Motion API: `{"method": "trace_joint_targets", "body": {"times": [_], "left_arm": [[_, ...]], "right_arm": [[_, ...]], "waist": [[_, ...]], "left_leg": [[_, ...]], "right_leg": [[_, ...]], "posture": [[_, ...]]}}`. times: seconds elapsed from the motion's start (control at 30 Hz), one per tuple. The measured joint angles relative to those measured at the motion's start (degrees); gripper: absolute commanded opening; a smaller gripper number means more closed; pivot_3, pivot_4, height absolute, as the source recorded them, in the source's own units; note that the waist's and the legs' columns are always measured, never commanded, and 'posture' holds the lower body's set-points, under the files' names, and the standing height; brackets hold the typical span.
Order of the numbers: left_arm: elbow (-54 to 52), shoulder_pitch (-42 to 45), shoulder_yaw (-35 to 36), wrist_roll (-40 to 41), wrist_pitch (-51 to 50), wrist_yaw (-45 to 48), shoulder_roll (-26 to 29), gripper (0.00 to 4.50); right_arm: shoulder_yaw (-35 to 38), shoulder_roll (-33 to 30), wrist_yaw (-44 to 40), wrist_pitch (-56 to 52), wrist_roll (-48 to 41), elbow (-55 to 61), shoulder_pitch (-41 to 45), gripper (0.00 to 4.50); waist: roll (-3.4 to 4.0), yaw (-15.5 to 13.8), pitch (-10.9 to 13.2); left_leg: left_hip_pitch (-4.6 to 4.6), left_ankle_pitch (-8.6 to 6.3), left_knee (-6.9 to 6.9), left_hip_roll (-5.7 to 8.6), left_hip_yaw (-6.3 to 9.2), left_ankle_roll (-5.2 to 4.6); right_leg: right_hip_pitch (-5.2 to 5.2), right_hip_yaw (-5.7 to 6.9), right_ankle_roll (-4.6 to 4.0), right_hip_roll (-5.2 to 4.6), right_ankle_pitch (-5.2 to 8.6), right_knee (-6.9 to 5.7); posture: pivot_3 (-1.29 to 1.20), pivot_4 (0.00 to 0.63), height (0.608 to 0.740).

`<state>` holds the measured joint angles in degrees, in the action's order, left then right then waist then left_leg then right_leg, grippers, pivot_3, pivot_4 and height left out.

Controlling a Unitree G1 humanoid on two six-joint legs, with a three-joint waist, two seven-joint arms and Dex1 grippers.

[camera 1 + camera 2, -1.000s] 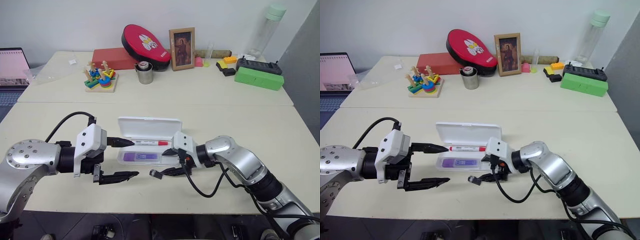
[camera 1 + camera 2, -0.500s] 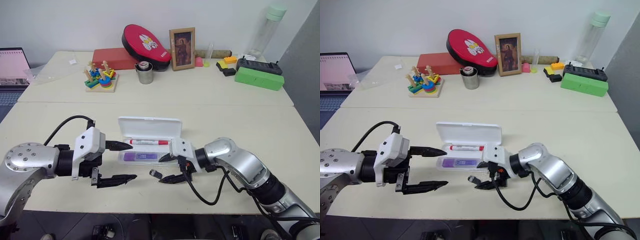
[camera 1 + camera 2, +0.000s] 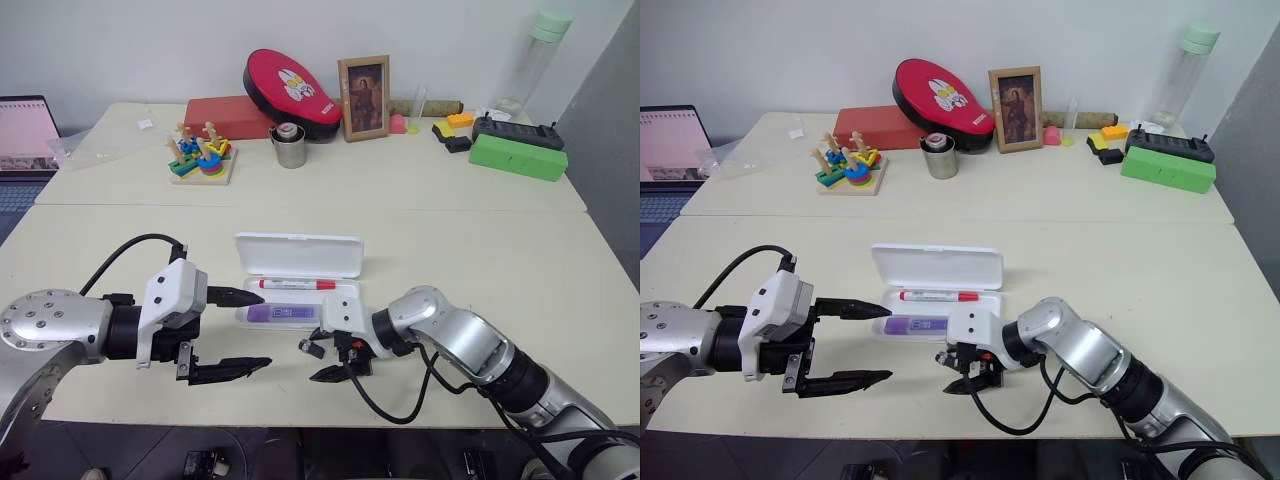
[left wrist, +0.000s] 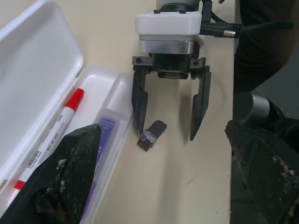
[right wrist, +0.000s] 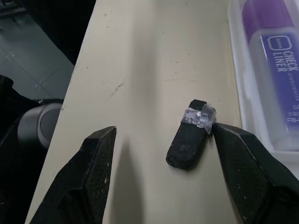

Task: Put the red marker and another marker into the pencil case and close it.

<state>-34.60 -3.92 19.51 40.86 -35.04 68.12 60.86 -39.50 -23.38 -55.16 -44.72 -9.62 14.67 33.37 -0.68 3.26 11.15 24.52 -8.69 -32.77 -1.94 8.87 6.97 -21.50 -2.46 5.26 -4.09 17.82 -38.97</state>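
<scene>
Both grippers, left [image 3: 232,333] and right [image 3: 322,361], were open near the surface [image 3: 560,300] edge. The case [image 3: 297,272] lay open just behind them.

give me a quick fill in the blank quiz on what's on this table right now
1. The flat white plastic pencil case has its lid ____.
2. The slim red-capped marker lies ____ the case.
3. The thick purple marker lies ____ the case too.
4. The small black object lies on the table between the fingers of the ____ gripper.

Missing words: open; inside; inside; right
</scene>
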Motion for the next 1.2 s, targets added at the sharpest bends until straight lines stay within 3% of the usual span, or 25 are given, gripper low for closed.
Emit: {"method": "trace_joint_targets", "body": {"times": [0.4,0.57,0.8,1.2], "left_arm": [[-1.32,0.18,0.15,0.86,-1.14,-0.26,0.46,4.5],[-1.24,0.65,0.15,0.84,-1.14,-1.34,0.44,4.5],[2.26,1.36,1.71,1.08,-1.92,-3.98,-1.37,4.5],[2.99,3.48,1.05,1.39,-1.97,-5.07,-2.12,4.5]], "right_arm": [[0.26,1.39,2.95,-2.29,1.81,-0.44,0.89,0.34],[2.56,0.53,2.08,-2.27,0.37,-0.42,0.79,0.29],[13.63,1.08,0.47,-1.3,-5.9,-0.05,2.63,0.29],[11.33,-0.99,0.12,4.04,-1.78,-7.68,3.32,0.29]], "waist": [[0.0,0.0,0.0],[0.01,-0.01,0.01],[0.01,0.07,0.01],[0.01,0.03,0.01]], "left_leg": [[-0.01,0.0,0.0,0.0,0.0,0.0],[0.0,0.0,0.0,0.0,0.0,0.0],[-0.01,0.0,0.01,-0.01,0.0,0.0],[0.01,0.0,0.01,-0.01,-0.01,0.0]], "right_leg": [[0.0,0.0,0.0,0.0,0.0,0.0],[0.0,-0.01,0.0,0.0,0.0,0.0],[-0.01,0.01,0.0,0.0,0.0,-0.01],[-0.01,0.0,-0.1,0.0,-0.06,0.01]], "posture": [[0.0,0.15,0.74],[0.0,0.15,0.74],[0.0,0.15,0.74],[0.0,0.15,0.74]]}}
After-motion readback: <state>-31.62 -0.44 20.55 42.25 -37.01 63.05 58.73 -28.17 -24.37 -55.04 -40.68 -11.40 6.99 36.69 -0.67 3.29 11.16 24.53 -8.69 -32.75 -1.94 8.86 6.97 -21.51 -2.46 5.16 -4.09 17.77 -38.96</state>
